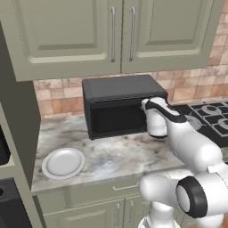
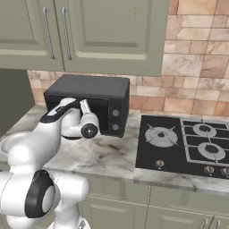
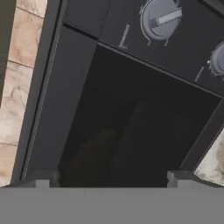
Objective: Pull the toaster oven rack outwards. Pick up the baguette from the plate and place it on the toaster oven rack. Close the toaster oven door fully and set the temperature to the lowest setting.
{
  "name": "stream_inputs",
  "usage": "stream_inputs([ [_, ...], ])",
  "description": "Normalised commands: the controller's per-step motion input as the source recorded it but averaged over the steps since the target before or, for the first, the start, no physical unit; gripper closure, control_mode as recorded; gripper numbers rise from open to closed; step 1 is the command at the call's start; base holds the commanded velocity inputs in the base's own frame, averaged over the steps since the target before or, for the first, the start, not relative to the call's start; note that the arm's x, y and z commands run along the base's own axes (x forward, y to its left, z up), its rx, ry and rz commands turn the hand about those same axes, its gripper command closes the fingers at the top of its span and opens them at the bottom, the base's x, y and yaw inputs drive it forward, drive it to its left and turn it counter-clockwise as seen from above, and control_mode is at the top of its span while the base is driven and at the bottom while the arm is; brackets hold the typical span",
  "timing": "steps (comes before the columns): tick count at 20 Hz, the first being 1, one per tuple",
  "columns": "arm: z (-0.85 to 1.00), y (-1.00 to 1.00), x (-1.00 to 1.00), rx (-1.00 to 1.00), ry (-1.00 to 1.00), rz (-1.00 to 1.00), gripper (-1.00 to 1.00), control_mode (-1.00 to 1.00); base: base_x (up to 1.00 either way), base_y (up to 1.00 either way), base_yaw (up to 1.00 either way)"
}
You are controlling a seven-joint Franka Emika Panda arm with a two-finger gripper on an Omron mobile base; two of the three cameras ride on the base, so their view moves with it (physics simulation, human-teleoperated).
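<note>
So the gripper (image 3: 112, 181) is sitting right up against the toaster oven door (image 3: 144, 127), fingers spread wide apart with nothing between them. Through the dark glass straight ahead of the fingertips there's a dim brownish shape low in the cavity. Probably the baguette, but it's too murky to say for sure. The plate (image 1: 63, 163) is well off to the side of the hand on the marble counter (image 1: 116, 156), and it's bare, which fits with the bread being inside.

The door looks closed, so my guess is what's left is the temperature knob (image 3: 159, 18), which sits up and off to one side of the fingers on the control strip, with a second knob (image 3: 218, 60) just beside it.

What worries me:
- the two knobs are close together, so it's easy to land on the wrong one
- the hand is rolled relative to the toaster oven (image 2: 89, 103), so turning "down" could end up going the wrong way
- wide-open fingers might slip off a small round knob
- pushing too hard could shove the whole oven back
</note>
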Motion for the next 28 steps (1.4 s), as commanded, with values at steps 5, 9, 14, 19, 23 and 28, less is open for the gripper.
stream_inputs([
  [5, 0.11, -0.08, -0.16, 0.0, 0.08, 0.0, -1.0, -1.0, 0.0, 0.0, 0.0],
  [9, 0.33, -0.4, 0.0, 0.0, 0.03, 0.0, -1.0, -1.0, 0.0, 0.0, 0.0],
  [14, 0.19, -0.53, 0.01, -0.2, 0.1, 0.0, -1.0, -1.0, 0.0, 0.0, 0.0],
  [19, 0.01, -0.4, 0.24, -0.43, 0.2, 0.03, -1.0, -1.0, 0.0, 0.0, 0.0],
  [23, 0.01, -0.36, 0.15, -0.53, 0.08, 0.13, -1.0, -1.0, 0.0, 0.0, 0.0],
  [28, 0.0, -0.46, 0.0, -0.49, -0.02, 0.05, -1.0, -1.0, 0.0, 0.0, 0.0],
])
